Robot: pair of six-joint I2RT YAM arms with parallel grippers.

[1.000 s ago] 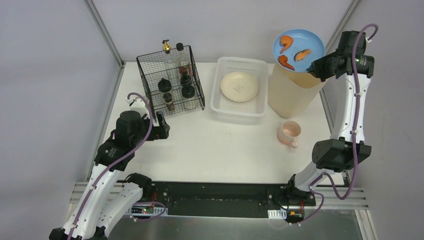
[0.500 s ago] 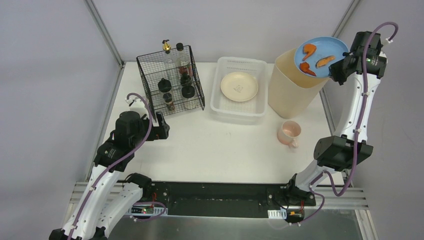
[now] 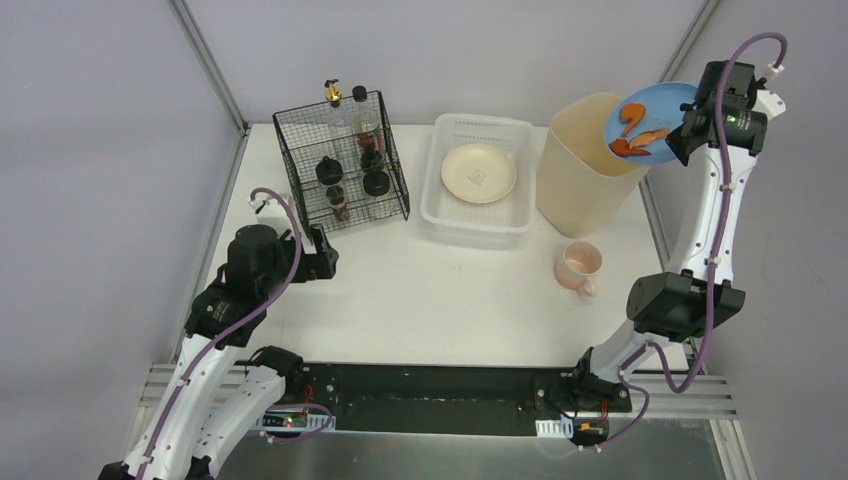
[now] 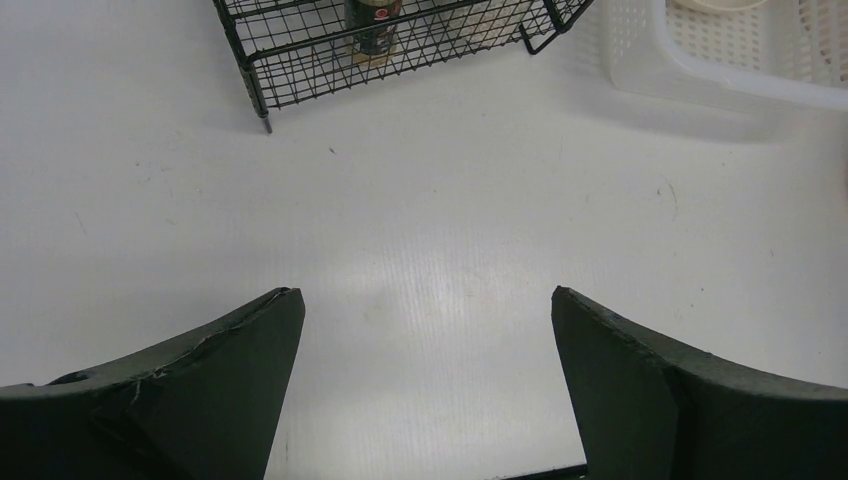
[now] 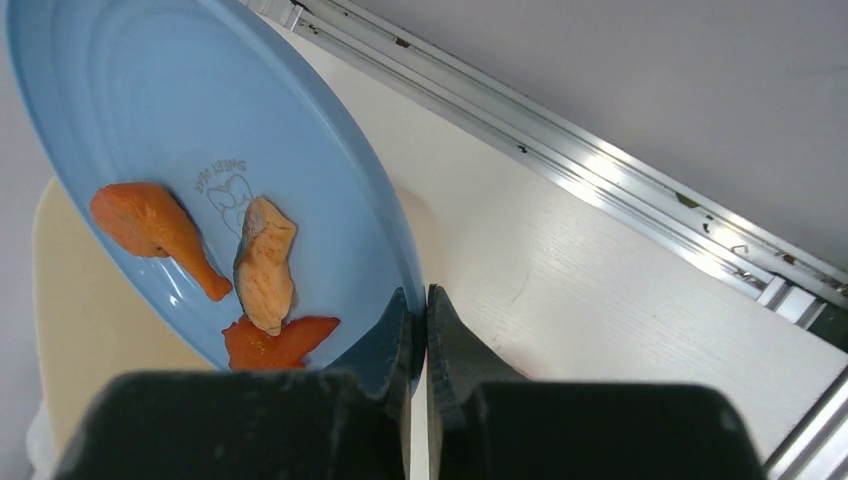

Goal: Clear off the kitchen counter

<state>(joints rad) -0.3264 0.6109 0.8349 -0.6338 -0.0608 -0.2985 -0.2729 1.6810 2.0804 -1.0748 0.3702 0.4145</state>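
My right gripper (image 3: 690,130) (image 5: 420,300) is shut on the rim of a blue plate (image 3: 648,118) (image 5: 200,130), held tilted above the right edge of a tall beige bin (image 3: 580,175). Three orange food pieces (image 3: 636,136) (image 5: 265,265) lie low on the tilted plate. The white kitchen counter (image 3: 450,290) (image 4: 450,200) carries a pink mug (image 3: 579,266) in front of the bin. My left gripper (image 3: 325,255) (image 4: 425,305) hangs open over bare counter near the wire rack, with nothing between its fingers.
A black wire rack (image 3: 342,160) (image 4: 400,40) with bottles and jars stands at the back left. A white slotted basket (image 3: 478,215) (image 4: 730,70) holding a cream plate (image 3: 478,172) sits beside the bin. Metal frame posts (image 3: 215,70) border the counter.
My right gripper has carried the blue plate rightwards off the bin's top and tilted it steeply; the food pieces have slid to its lower edge. The left arm has barely moved.
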